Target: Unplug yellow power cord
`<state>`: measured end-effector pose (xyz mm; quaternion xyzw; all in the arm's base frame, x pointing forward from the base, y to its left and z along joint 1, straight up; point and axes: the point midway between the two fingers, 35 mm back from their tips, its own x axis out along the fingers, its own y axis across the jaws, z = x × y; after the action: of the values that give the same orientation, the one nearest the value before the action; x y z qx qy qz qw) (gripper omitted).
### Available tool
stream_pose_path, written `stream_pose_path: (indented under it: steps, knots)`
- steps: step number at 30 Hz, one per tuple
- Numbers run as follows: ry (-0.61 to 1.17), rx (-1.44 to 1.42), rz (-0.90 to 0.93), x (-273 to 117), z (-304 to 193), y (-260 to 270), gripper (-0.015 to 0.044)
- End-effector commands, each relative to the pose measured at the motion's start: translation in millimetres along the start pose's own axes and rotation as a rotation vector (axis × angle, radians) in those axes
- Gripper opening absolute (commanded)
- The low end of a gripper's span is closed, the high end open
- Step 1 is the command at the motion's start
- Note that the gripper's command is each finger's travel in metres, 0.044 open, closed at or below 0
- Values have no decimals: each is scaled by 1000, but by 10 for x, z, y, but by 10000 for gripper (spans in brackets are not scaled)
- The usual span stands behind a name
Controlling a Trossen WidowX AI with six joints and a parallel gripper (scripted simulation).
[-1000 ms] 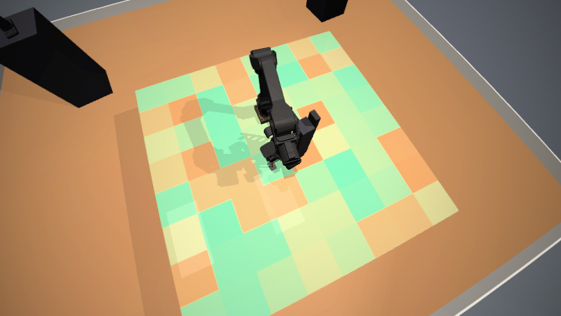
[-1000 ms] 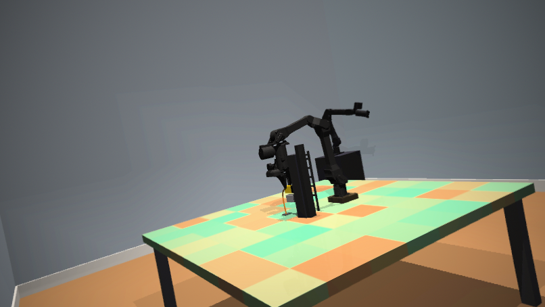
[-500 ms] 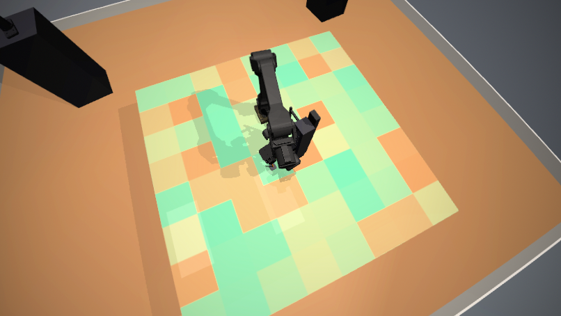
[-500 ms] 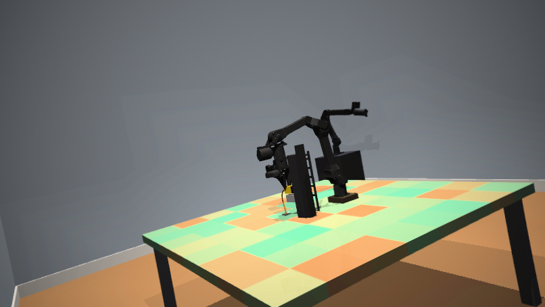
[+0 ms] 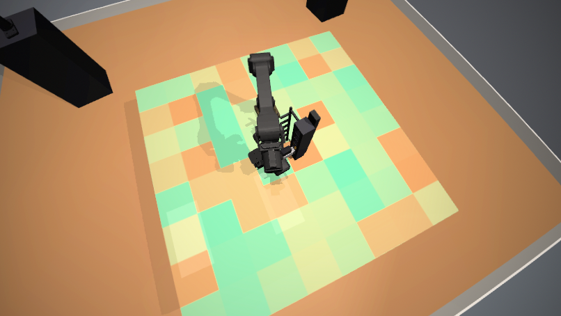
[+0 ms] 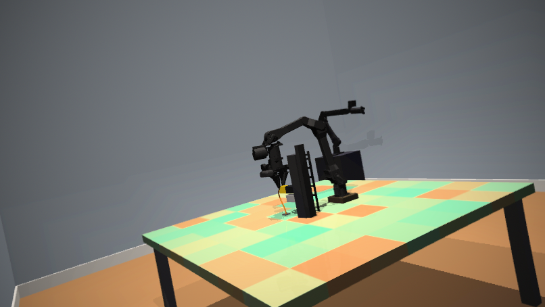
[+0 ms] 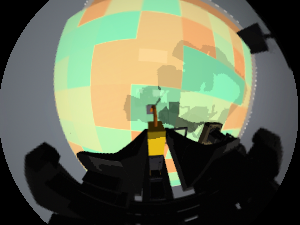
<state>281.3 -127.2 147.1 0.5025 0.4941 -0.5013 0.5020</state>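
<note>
The black power strip (image 5: 302, 135) (image 6: 299, 182) stands upright on the patchwork table (image 6: 343, 243). The yellow plug (image 6: 283, 189) (image 7: 155, 141) sits low at the strip's left side, close against it; I cannot tell whether its prongs are still in the socket. Its thin yellow-orange cord (image 6: 283, 203) (image 7: 154, 115) hangs down to the table top. My gripper (image 6: 281, 185) (image 7: 156, 130) points down from above and is shut on the plug, one finger on each side. In the overhead view the wrist hides the plug.
A black ladder-like rack (image 5: 285, 120) (image 6: 313, 182) leans behind the strip. The arm's base (image 6: 343, 197) and a black box (image 6: 345, 163) stand further back. Black blocks (image 5: 51, 66) (image 5: 326, 8) stand off the table.
</note>
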Motion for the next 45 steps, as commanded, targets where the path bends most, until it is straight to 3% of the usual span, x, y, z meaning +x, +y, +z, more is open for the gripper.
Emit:
stream_pose_path:
  steps: [1, 11, 16, 20, 45]
  knots:
    - [-6, 0, 10, -17, 3, 9, 53]
    - [-5, 0, 10, 5, -48, 11, 315]
    - [-8, 0, 10, -74, 301, 26, 440]
    - [-11, 0, 9, -124, 552, 8, 440]
    - [-11, 0, 9, -124, 552, 8, 440]
